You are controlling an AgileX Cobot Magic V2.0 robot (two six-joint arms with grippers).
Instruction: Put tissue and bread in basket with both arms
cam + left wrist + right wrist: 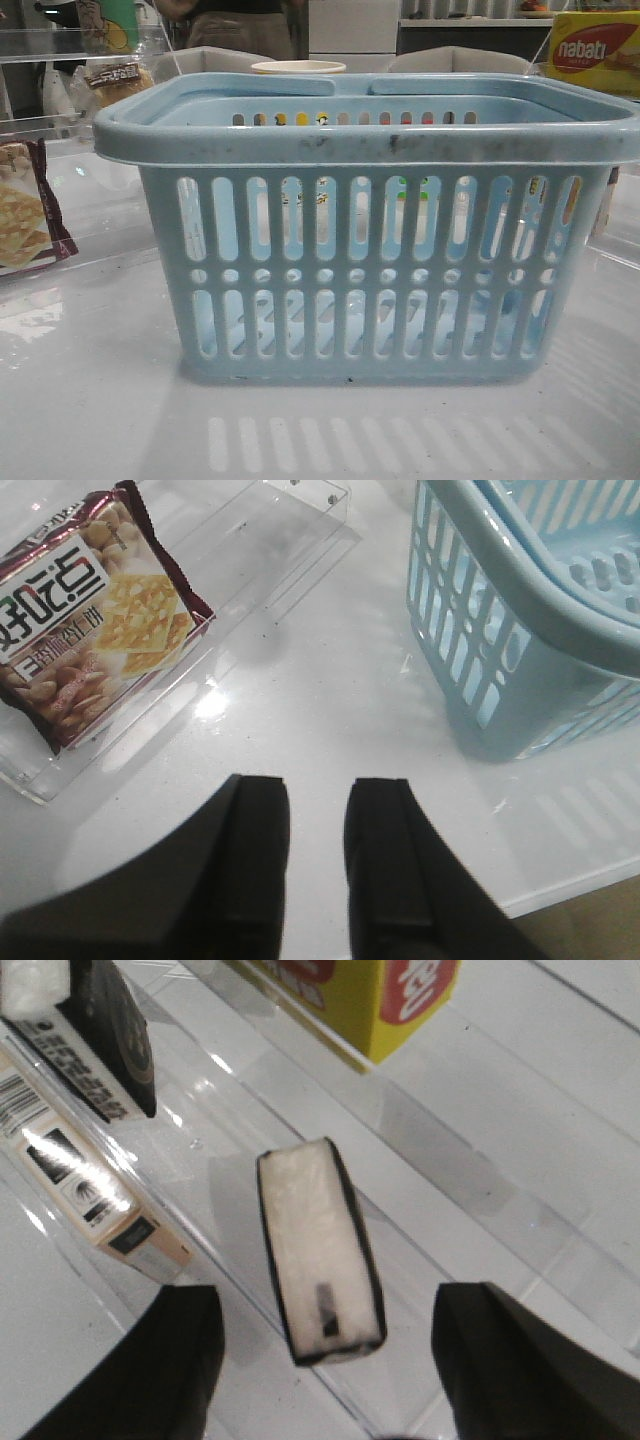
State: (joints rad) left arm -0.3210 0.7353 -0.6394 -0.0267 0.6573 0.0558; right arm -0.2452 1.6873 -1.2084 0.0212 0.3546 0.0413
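Basket (370, 270) fills centre frame on desk (100, 420). Right gripper (325, 1355) spread wide, empty, straddling tissue (320, 1250) at mid-frame, presumably lined up to grasp. Left gripper (317, 855) narrowly parted, empty. Bread (112, 85) upper left, behind basket.

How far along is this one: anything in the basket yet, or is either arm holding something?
Nothing looks done: what shows of the basket interior through its slots appears empty. The right gripper is open and straddles the tissue, which lies on a clear tray, not yet gripped. The left gripper holds nothing, over bare table beside the basket. The bread sits at the back left. Both items remain to be placed.
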